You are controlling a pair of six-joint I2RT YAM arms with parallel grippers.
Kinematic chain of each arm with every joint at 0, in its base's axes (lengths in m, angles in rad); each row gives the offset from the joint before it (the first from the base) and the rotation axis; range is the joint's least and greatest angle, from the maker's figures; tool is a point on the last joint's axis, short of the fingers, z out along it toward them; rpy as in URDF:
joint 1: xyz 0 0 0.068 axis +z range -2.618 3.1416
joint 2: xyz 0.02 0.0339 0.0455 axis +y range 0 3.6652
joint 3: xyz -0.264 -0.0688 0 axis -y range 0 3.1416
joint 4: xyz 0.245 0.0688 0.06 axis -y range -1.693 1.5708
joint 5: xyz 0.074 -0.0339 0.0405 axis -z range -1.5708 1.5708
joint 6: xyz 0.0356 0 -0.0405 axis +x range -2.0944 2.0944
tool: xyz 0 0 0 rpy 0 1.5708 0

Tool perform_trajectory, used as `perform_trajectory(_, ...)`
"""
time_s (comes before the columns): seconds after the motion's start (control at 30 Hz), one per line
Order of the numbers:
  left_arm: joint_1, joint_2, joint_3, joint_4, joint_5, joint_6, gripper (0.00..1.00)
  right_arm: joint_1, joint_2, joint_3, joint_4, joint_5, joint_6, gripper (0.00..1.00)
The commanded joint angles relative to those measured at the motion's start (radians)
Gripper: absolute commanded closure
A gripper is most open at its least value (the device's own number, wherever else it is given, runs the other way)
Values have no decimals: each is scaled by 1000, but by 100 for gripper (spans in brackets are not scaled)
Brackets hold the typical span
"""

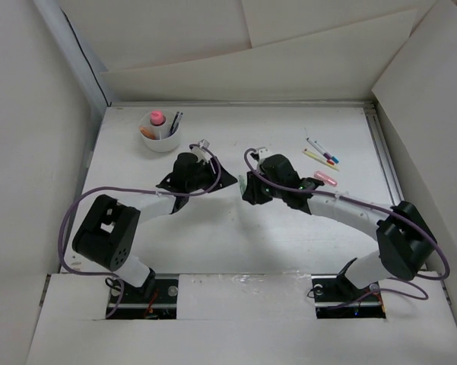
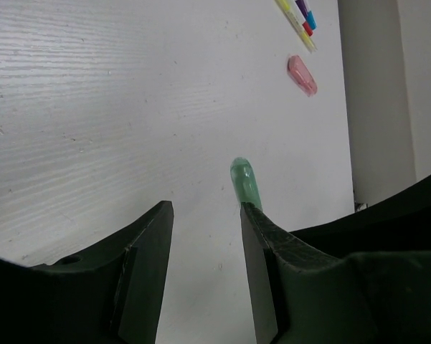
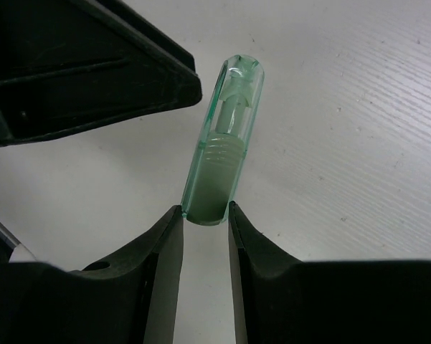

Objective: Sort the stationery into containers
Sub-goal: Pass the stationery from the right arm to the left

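Between the near-closed fingers of the right claw [image 3: 204, 215] sits a green see-through piece [image 3: 226, 136], pinched by one end, its other end aimed at the left claw [image 2: 204, 211], which stands partly open and empty opposite. Off the right claw's outer side lie a pink piece [image 1: 325, 179] and thin pens [image 1: 321, 152] on the worktop [image 1: 213, 236]. Beyond the left claw stands the white cup [image 1: 161, 144], apparently with a few items inside.

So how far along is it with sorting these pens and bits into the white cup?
Partly done. The white cup already holds a pink-capped tube, dark pens and an orange piece. The right gripper is pinching a green piece; the left gripper is open and empty. Several loose pens and a pink piece lie on the table.
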Motion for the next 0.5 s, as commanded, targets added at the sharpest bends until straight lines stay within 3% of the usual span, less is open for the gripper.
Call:
perform_trajectory(0.0, -8, 14, 55, 66, 37, -12, 61, 13, -14, 8, 70, -36, -20, 89)
perform_trajectory(0.47, -36, 69, 84, 97, 37, -12, 67, 40, 15, 26, 80, -56, -30, 89)
